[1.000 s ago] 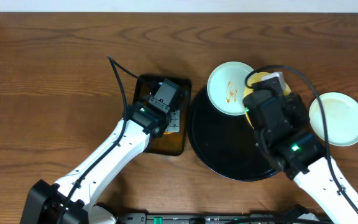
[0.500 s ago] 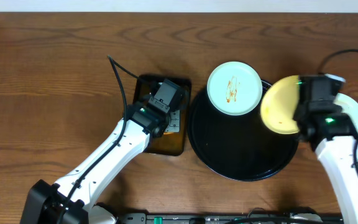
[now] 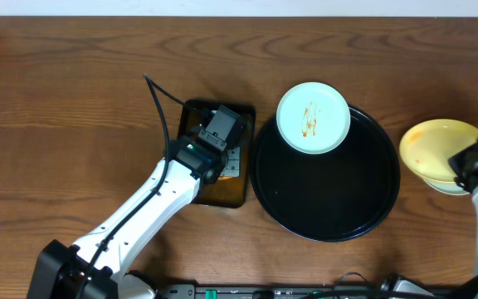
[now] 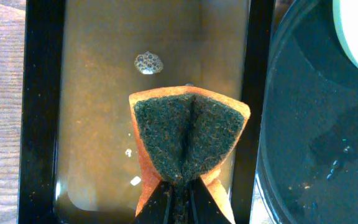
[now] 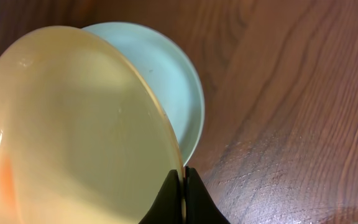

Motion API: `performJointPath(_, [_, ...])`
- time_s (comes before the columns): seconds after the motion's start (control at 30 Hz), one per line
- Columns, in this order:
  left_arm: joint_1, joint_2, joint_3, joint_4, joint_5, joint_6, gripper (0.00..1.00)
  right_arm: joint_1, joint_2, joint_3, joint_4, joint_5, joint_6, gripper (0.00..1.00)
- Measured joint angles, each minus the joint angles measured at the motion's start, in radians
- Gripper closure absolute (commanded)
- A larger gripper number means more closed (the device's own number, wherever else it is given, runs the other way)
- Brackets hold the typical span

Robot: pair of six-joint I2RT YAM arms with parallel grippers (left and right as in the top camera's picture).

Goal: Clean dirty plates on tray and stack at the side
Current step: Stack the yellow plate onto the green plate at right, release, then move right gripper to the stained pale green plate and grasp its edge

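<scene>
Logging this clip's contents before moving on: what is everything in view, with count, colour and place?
table: 1, brown wood
round tray: 1, glossy black, centre-right
rectangular tray: 1, dark brown, left of round tray
sauce-smeared plate: 1, mint-white, on round tray's far rim
plain plate: 1, mint-white, on table right of round tray
yellow plate: 1, pale yellow, tilted over plain plate
sponge: 1, orange with dark face, over rectangular tray
left fingers: 2, black, shut on sponge
right fingers: 2, black, shut on yellow plate's rim

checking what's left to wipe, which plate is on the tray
The smeared mint plate, at the tray's far edge. The yellow plate is in the right hand, off the tray, over the other mint plate.
</scene>
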Motion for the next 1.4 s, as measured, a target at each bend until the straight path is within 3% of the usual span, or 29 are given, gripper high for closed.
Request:
performJointPath(0.1, [0.0, 0.0, 0.0, -0.002, 0.0, 0.0, 0.92, -0.06, 0.019, 0.0, 0.006, -0.035, 0.009, 0.96])
performJointPath(0.17, [0.0, 0.0, 0.0, -0.002, 0.0, 0.0, 0.92, -0.086, 0.031, 0.0, 0.027, -0.052, 0.018, 0.65])
performJointPath(0.23, [0.0, 0.0, 0.0, -0.002, 0.0, 0.0, 0.92, -0.098, 0.039, 0.0, 0.053, -0.071, 0.02, 0.49])
performJointPath(0.4, [0.0, 0.0, 0.0, -0.002, 0.0, 0.0, 0.92, -0.102, 0.039, 0.0, 0.105, -0.209, -0.052, 0.47])
performJointPath(0.73, [0.0, 0.0, 0.0, -0.002, 0.0, 0.0, 0.92, -0.012, 0.039, 0.002, 0.087, -0.812, -0.397, 0.45])
performJointPath(0.8, [0.0, 0.0, 0.0, -0.002, 0.0, 0.0, 0.92, 0.058, 0.042, 0.036, 0.02, -0.906, -0.474, 0.37])
performJointPath(1.1, [0.0, 0.0, 0.0, 0.008, 0.0, 0.0, 0.92, 0.32, 0.051, 0.389, -0.184, -0.808, -0.646, 0.27])
performJointPath(1.4, [0.0, 0.0, 0.0, 0.009, 0.0, 0.0, 0.92, 0.388, 0.253, 0.424, -0.12, -0.739, -0.681, 0.32])
